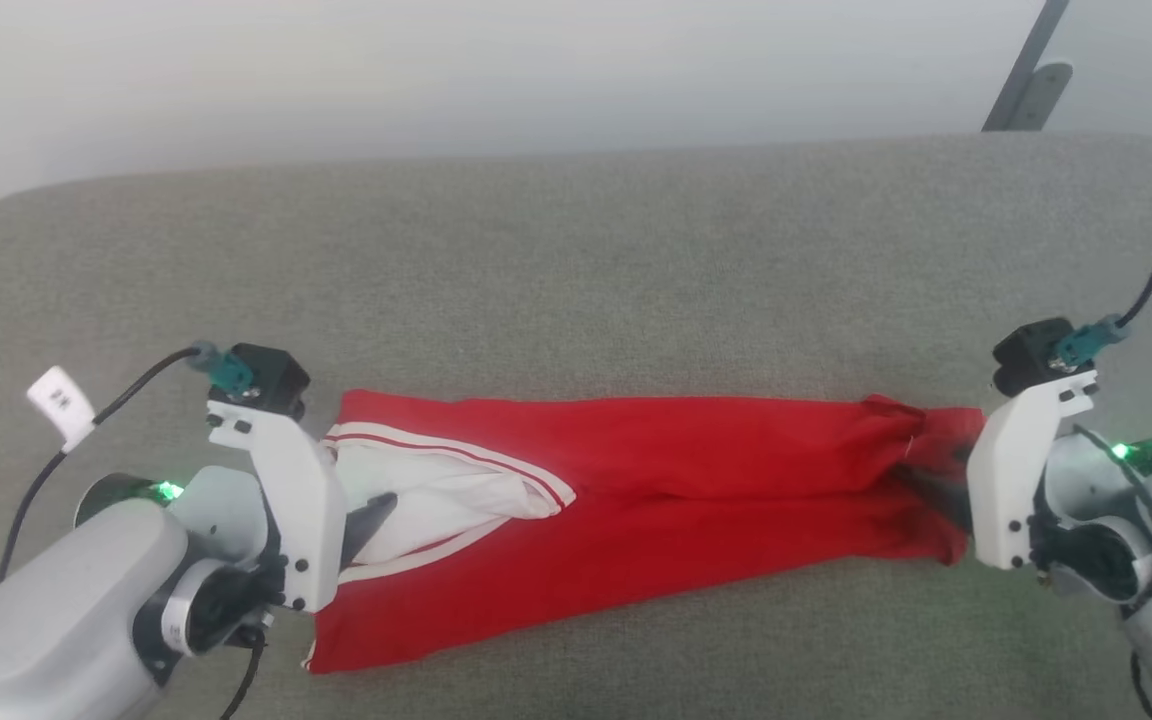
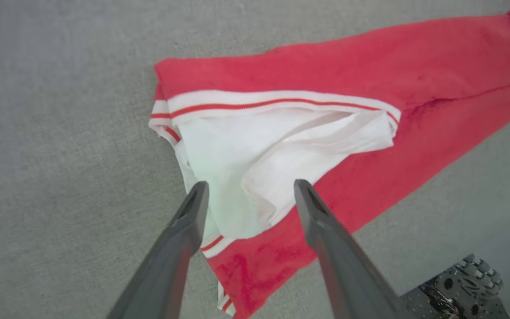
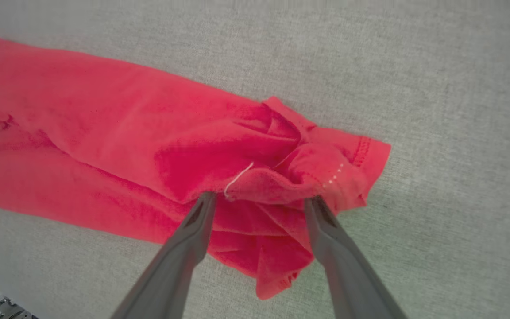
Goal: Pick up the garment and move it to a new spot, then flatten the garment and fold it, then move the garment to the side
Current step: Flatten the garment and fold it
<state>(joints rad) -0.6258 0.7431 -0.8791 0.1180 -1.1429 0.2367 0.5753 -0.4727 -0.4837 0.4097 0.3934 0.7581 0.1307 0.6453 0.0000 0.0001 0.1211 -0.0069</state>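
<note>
Garment (image 1: 696, 470) laid out as a long, narrow red band across the near part of the grey cloth-covered desk (image 1: 576, 260), running left to right. Left tool (image 1: 368, 518), at the band's left end: open, its two dark fingers spread above the white sleeve (image 2: 246, 146), which lies bordered by white-and-red striped trim (image 2: 259, 99); nothing is gripped. Right tool (image 1: 936, 480), at the band's right end: likewise open, its fingers spread to either side of the bunched, wrinkled hem (image 3: 326, 168), where a loose white thread (image 3: 237, 179) shows. The printed front cannot be made out.
</note>
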